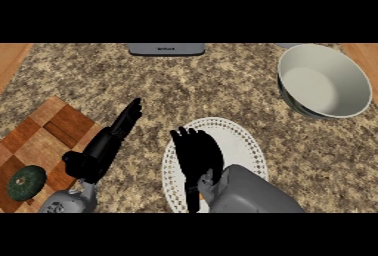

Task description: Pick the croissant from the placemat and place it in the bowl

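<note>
Closest to me, my grey right forearm point(255, 192) rises from the lower edge, and my black right hand point(198, 156) lies flat over the round white lace-edged placemat point(244, 142), fingers pointing away from me toward the far side of the counter. Those fingers look stretched out rather than clenched, and they cover the middle of the mat. I cannot see the croissant; whether it sits under my palm I cannot tell. My left hand point(111, 140) hovers to the left of the mat over the speckled granite counter point(221, 85), fingers straight and released, grasping nothing. Beside it lies a checkered brown wooden cutting board point(48, 130) with a dark green round object point(26, 182) on its near corner. At far right stands the large pale grey bowl point(325, 82), well apart from the mat. A grey appliance point(166, 48) shows at the far edge.
</note>
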Motion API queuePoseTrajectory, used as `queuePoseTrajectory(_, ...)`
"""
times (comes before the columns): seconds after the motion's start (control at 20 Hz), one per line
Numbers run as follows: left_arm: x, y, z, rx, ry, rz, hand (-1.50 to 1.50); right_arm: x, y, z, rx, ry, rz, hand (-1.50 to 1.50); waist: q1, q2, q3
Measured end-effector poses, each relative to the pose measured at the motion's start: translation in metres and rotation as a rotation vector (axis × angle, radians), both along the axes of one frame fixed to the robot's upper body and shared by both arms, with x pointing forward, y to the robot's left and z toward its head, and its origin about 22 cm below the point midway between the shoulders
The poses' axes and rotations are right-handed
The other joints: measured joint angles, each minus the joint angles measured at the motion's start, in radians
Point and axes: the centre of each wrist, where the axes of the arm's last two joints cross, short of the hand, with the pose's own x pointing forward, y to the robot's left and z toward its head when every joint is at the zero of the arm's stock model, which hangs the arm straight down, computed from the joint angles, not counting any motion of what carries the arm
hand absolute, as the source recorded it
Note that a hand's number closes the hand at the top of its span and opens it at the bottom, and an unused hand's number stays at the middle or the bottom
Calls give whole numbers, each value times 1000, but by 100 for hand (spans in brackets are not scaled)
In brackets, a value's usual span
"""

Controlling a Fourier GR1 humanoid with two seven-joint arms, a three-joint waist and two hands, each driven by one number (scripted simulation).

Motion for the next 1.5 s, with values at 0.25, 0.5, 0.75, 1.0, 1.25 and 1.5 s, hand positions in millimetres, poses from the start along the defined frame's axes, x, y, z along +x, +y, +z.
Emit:
queuePoseTrajectory(0.25,3,2,-1,-3,0,-1,0,-4,-5,-16,-51,-60,-24,-150,0,1,0)
queuePoseTrajectory(0.5,8,1,1,-2,-3,-1,0,0,-13,-31,-88,-68,-62,-150,0,2,0)
queuePoseTrajectory(0.75,3,0,-4,-3,-6,1,0,2,-20,-47,-110,-36,-93,-150,2,2,0)
queuePoseTrajectory(1.0,4,-7,-4,-2,-5,-6,0,10,-20,-63,-131,-24,-109,-150,3,2,0)
queuePoseTrajectory(1.25,2,-6,-4,1,-7,-10,0,14,-21,-76,-107,-23,-113,150,5,3,0)
queuePoseTrajectory(1.5,7,-6,-2,-9,-2,-10,0,22,-25,-75,-74,-98,-67,150,4,2,0)
